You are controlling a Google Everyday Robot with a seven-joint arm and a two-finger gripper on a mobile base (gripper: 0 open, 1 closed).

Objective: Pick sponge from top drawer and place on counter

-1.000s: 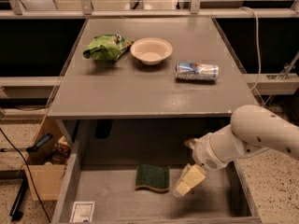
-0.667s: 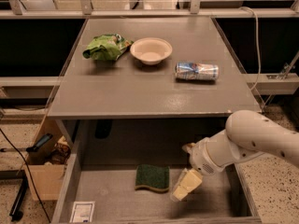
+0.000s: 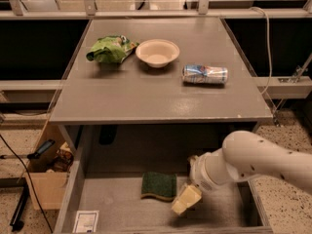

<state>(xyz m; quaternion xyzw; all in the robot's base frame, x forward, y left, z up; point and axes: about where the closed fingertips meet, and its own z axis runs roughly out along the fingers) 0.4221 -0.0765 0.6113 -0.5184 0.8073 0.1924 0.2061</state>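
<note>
The dark green sponge [image 3: 159, 185] with a pale yellow edge lies flat in the open top drawer [image 3: 117, 208], near its middle. My gripper [image 3: 185, 200] hangs over the drawer floor just right of the sponge, close to its right edge, on a white arm coming in from the right. The grey counter [image 3: 146, 99] spreads above the drawer.
On the counter stand a bright green snack bag [image 3: 110, 49], a cream bowl [image 3: 157, 52] and a soda can [image 3: 204, 74] lying on its side. A white label sticker [image 3: 86, 221] sits in the drawer's front left corner. A cardboard box [image 3: 46, 182] stands on the floor at left.
My gripper and arm have shifted a little left and down toward the sponge. The sponge has not moved.
</note>
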